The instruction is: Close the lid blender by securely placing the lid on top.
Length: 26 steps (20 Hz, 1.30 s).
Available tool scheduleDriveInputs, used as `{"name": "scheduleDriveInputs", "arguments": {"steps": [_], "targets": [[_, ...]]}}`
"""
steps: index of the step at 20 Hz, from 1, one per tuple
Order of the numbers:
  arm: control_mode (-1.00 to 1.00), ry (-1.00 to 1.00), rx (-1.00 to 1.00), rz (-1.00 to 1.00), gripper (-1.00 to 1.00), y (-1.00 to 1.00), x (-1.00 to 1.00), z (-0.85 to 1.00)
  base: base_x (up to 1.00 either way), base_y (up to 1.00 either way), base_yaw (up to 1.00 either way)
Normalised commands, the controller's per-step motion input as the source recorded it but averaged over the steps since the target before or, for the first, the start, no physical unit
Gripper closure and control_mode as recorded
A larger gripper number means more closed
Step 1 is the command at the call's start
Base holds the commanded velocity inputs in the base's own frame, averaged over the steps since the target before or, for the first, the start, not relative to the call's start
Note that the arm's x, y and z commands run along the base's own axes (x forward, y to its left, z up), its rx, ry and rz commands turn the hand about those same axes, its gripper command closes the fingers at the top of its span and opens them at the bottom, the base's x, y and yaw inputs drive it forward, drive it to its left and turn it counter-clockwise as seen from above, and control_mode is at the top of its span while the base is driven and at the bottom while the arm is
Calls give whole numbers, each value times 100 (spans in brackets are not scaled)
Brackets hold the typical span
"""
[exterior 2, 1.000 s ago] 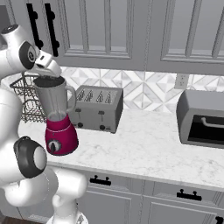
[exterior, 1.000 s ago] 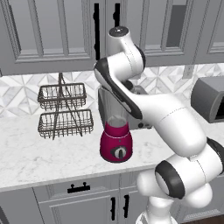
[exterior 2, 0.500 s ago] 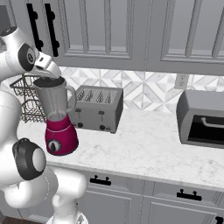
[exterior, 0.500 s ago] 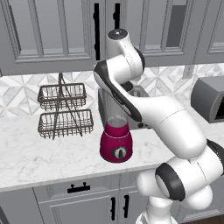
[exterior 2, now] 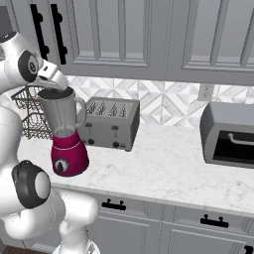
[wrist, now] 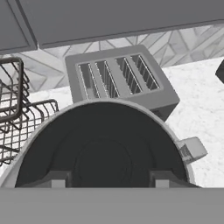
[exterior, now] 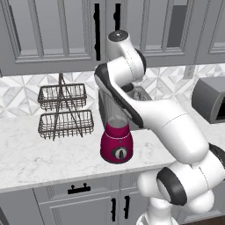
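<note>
Well, comparing with a second ago, I am seeing almost nothing shifting in the base views: the arm is hanging over the blender (exterior 2: 67,139) in the same pose, and the blender is standing where it was on the tabletop (exterior 2: 163,163), between the wire basket rack (exterior: 65,110) and the silver toaster (exterior 2: 108,121). In the hand view the gripper (wrist: 111,179) is looking straight down on the lid (wrist: 103,153) — the dark round cap is sitting inside the jar's rim, apparently level. The fingertips are standing partly apart, one on each side low over the cap, and I am not seeing them clamping anything. I am reading this as the release. Whether the lid is pressed fully home I cannot tell from here — that is what I am watching before lifting away.
</note>
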Motion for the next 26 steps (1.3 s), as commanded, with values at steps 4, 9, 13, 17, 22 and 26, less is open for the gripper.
{"name": "scheduleDriveInputs", "arguments": {"steps": [4, 9, 13, 17, 22, 26], "targets": [[-100, 0, 0, 0, -100, 0, -56, -17, 0, 0, 0], [-100, 0, 0, 0, -100, 0, -77, -3, 0, 0, 0], [-100, 0, 0, 0, -100, 0, -98, 0, 0, 0, 0], [-100, -11, -1, 0, -100, 0, -100, 2, 0, 0, 0], [-100, -28, -2, 0, -100, 0, -93, 4, 0, 0, 0], [-100, -37, -1, 7, -100, 1, -72, 0, 0, 0, 0]]}}
